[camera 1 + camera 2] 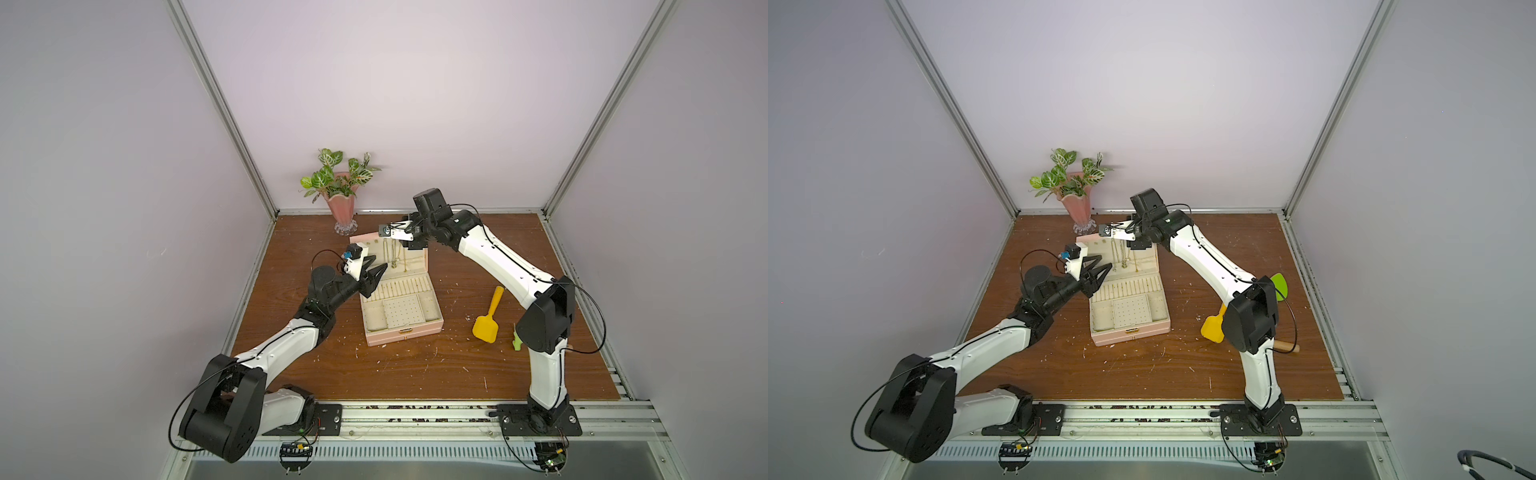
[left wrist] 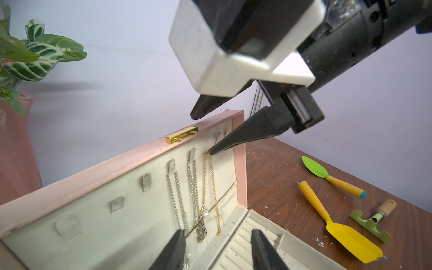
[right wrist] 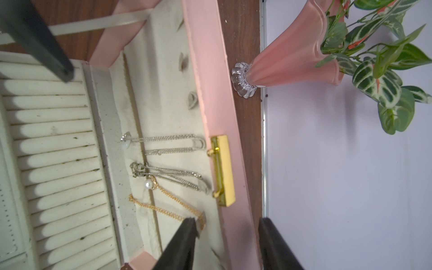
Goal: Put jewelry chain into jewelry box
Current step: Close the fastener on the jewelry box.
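Placement looks nearly done: jewelry chain hangs inside the raised lid of the jewelry box. Right gripper straddles the lid rim, jaws apart, gripping nothing; left gripper hovers, jaws parted, empty. Next likely calls for backing away without snagging.

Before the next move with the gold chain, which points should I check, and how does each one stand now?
1. Box open: ok.
2. Gold chain hanging inside lid, beside two silver chains: ok.
3. Chain's top seated securely: cannot tell.
4. Right jaws open, empty, astride lid rim: ok.
5. Right fingertip clear of chain: cannot tell.
6. Left jaws open, empty: ok.
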